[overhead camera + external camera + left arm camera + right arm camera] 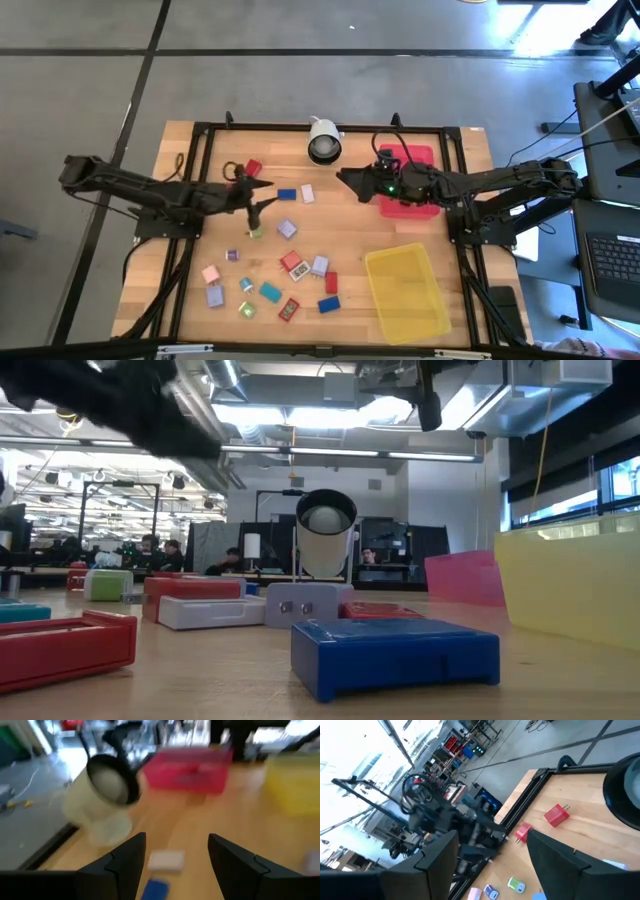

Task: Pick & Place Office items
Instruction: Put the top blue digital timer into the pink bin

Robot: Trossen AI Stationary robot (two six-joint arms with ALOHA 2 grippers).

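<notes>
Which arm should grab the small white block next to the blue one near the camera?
Left. The left gripper, open and empty, sits just beside the small white block and blue block; the right gripper is farther.

We are in a large open robotics lab or industrial workshop: exposed ceiling ducts [300, 385] and strip lights run overhead, people [160, 552] sit at distant workbenches, the floor [90, 90] is grey concrete, and a laptop [612, 265] sits beside the framed wooden counter [180, 300].
</notes>
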